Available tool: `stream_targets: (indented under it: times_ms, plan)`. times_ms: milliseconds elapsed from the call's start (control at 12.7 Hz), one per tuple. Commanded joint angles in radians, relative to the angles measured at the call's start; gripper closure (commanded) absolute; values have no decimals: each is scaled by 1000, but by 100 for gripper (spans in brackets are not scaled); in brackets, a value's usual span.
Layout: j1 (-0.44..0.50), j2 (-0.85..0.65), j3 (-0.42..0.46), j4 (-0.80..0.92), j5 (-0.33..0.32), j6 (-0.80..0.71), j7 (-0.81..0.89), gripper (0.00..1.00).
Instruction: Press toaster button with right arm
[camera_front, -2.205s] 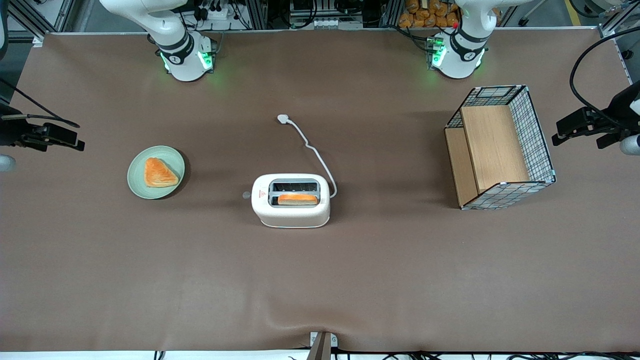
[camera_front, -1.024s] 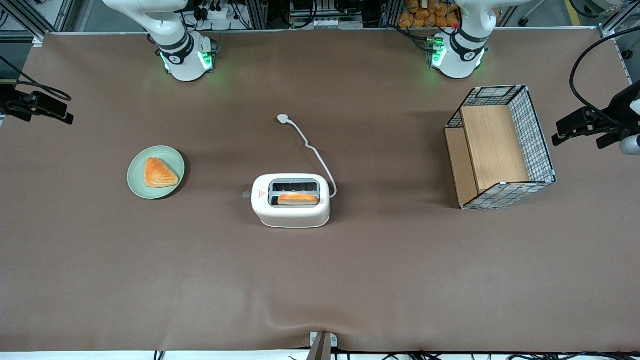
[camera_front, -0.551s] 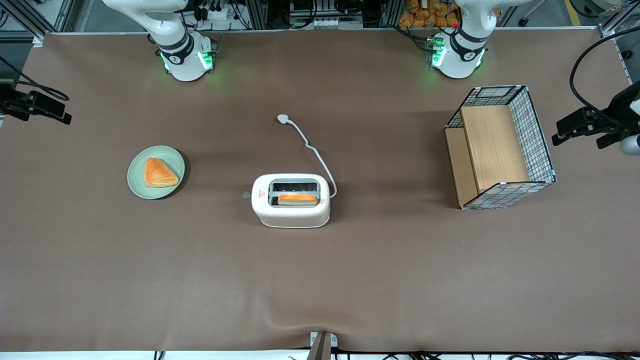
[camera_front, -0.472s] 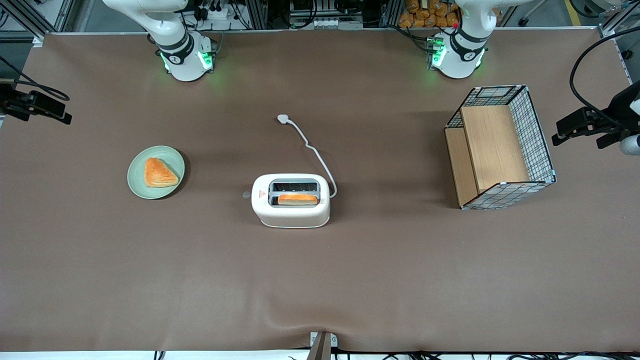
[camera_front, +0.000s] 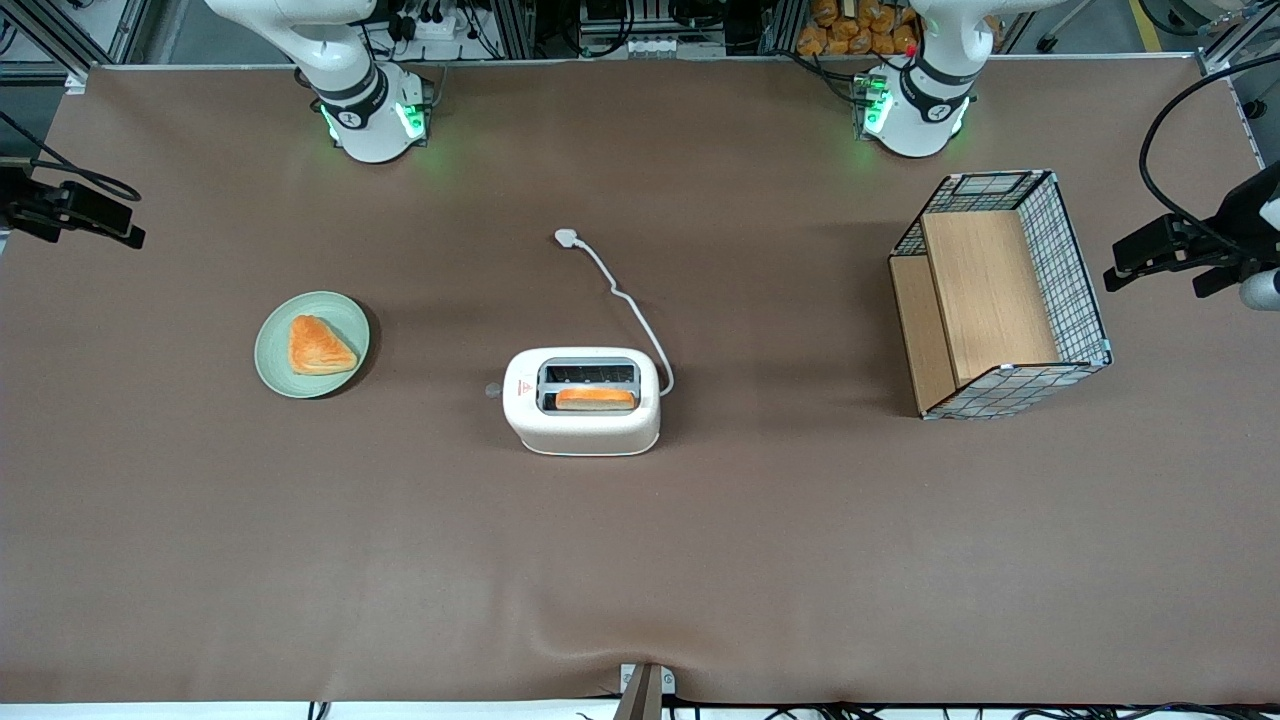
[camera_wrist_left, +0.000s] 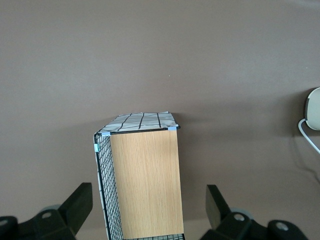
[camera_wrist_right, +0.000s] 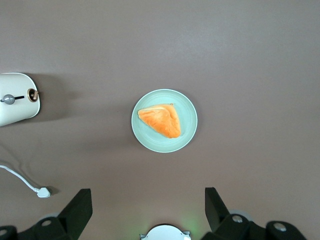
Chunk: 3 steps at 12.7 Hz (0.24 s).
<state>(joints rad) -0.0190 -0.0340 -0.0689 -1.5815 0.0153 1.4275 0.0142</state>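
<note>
The cream-white toaster (camera_front: 582, 412) stands mid-table with a slice of toast (camera_front: 595, 398) in the slot nearer the front camera. Its grey button (camera_front: 492, 390) sticks out of the narrow end beside the red mark, facing the working arm's end of the table. My right gripper (camera_front: 125, 232) hovers at that end, high over the table's edge, open and empty, far from the toaster. In the right wrist view the open gripper (camera_wrist_right: 148, 200) looks down on the toaster's end (camera_wrist_right: 20, 107) and its grey button (camera_wrist_right: 8, 99).
A green plate (camera_front: 268, 360) with a pastry (camera_front: 318, 345) lies between my gripper and the toaster; the plate also shows in the wrist view (camera_wrist_right: 187, 135). The white cord ends in a plug (camera_front: 566, 237). A wire basket with wooden boards (camera_front: 1000, 295) stands toward the parked arm's end.
Over two seconds my gripper has moved farther from the front camera along the table's end. In the last second it has barely moved. The toaster, plate and basket have not moved.
</note>
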Motion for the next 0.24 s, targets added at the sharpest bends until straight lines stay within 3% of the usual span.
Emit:
stream_targets:
  times_ms: [0,157]
  plan:
    - [-16,-14,17,5,-1,-10,16,0]
    - [-16,-14,17,3,-1,-9,16,0]
